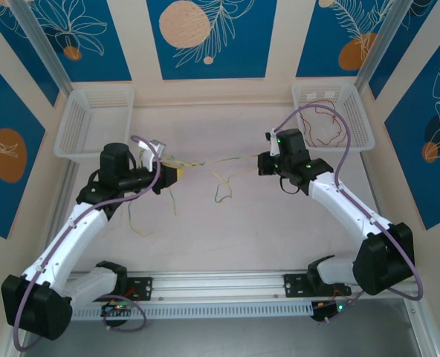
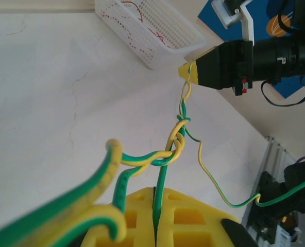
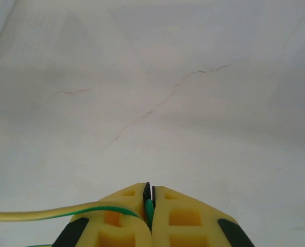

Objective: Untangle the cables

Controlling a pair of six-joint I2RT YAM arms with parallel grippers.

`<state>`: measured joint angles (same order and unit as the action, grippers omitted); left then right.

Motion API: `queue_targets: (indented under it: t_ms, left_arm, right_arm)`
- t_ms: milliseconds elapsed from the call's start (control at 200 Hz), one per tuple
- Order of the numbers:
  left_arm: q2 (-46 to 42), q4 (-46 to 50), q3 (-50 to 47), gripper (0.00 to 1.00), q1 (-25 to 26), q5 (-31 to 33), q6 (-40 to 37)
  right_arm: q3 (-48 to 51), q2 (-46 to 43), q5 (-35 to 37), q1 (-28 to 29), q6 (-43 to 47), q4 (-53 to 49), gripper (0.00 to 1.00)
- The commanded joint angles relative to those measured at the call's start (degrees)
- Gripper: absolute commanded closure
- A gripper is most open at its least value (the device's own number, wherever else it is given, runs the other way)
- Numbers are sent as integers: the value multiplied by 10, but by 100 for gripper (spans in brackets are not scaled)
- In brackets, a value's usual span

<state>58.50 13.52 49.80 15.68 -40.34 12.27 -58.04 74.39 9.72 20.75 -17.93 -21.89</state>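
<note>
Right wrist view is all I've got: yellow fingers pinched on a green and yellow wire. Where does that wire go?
Observer: The wire runs across to the left gripper, which is shut on it too.
Operator: Is there a knot in it?
Observer: Yes. The left wrist view shows a knot where the green and yellow strands twist together, between the two grippers.
Operator: And the red one?
Observer: The red cable lies in the white basket at the table's far right corner.
</note>
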Motion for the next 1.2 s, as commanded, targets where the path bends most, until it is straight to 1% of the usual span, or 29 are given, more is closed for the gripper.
queue_targets:
  t_ms: [0, 45, 75, 145, 190, 235, 310, 375, 405, 445, 470, 495, 510, 525, 605, 655, 695, 745, 775, 850, 900, 935, 965, 1025, 1065, 1115, 1155, 1195]
  left_arm:
    - [-49, -23, 5, 100, -65, 10, 34]
    - [-41, -19, 13, 100, -64, 2, 38]
    - [-34, -11, 19, 100, -61, 2, 37]
    - [-19, 10, 36, 100, -43, 9, 23]
    - [-11, 24, 47, 100, -22, 23, 8]
    - [-2, 39, 56, 100, 2, 44, -8]
    - [11, 49, 67, 100, 31, 69, -24]
    - [19, 44, 68, 100, 42, 72, -22]
    - [22, 42, 68, 100, 45, 70, -24]
    - [24, 42, 68, 100, 47, 69, -28]
    - [25, 43, 69, 100, 49, 71, -30]
    - [25, 47, 70, 100, 49, 73, -33]
    - [25, 49, 71, 100, 49, 74, -34]
    - [25, 50, 71, 100, 49, 75, -37]
    - [24, 56, 72, 100, 50, 73, -44]
    - [22, 58, 72, 100, 51, 72, -46]
    - [22, 55, 71, 100, 51, 66, -47]
    - [21, 53, 69, 100, 54, 53, -49]
    - [22, 50, 68, 100, 56, 46, -51]
    - [23, 47, 70, 100, 65, 32, -56]
    - [27, 49, 75, 100, 71, 29, -57]
    - [30, 49, 78, 100, 74, 23, -58]
    - [33, 49, 80, 100, 78, 16, -61]
    - [35, 50, 83, 100, 86, 9, -64]
    - [36, 53, 86, 100, 92, 7, -68]
    - [37, 55, 87, 100, 98, 7, -71]
    - [36, 55, 87, 100, 101, 7, -72]
    - [36, 52, 88, 100, 103, 6, -71]
  right_arm:
    - [35, 4, 247, -118, -10, -89, 100]
    - [39, -9, 225, -99, 8, -75, 100]
    - [40, -20, 195, -82, 29, -62, 100]
    - [43, -46, 111, -23, 78, -32, 100]
    - [44, -61, 76, 18, 96, -14, 100]
    - [48, -79, 54, 60, 113, 6, 94]
    - [57, -109, 18, 113, 132, 42, 80]
    - [72, -140, -20, 140, 152, 72, 68]
    - [78, -156, -25, 152, 162, 81, 62]
    - [83, -175, -22, 164, 175, 86, 52]
    - [84, -185, -16, 168, 181, 83, 32]
    - [84, -196, -2, 173, 183, 78, 16]
    - [83, -202, 7, 174, 183, 73, 11]
    - [81, -207, 17, 176, 183, 69, 9]
    - [67, -234, 70, 178, 178, 37, 9]
    - [59, -252, 83, 180, 177, 23, 9]
    - [57, -272, 76, 182, 182, 21, 9]
    - [54, -285, 51, 182, 187, 21, 15]
    - [48, -283, 33, 182, 189, 19, 17]
    - [11, -240, -36, 184, 210, -19, 17]
    - [-17, -196, -55, 195, 229, -46, 17]
    - [-32, -165, -49, 210, 245, -57, 17]
    - [-38, -143, -30, 225, 260, -56, 15]
    - [-36, -112, 12, 249, 288, -27, 12]
    - [-35, -98, 23, 257, 303, -7, 10]
    - [-37, -84, 23, 258, 309, 14, 10]
    - [-41, -75, 9, 255, 309, 24, 10]
    - [-47, -65, -8, 251, 312, 25, 14]
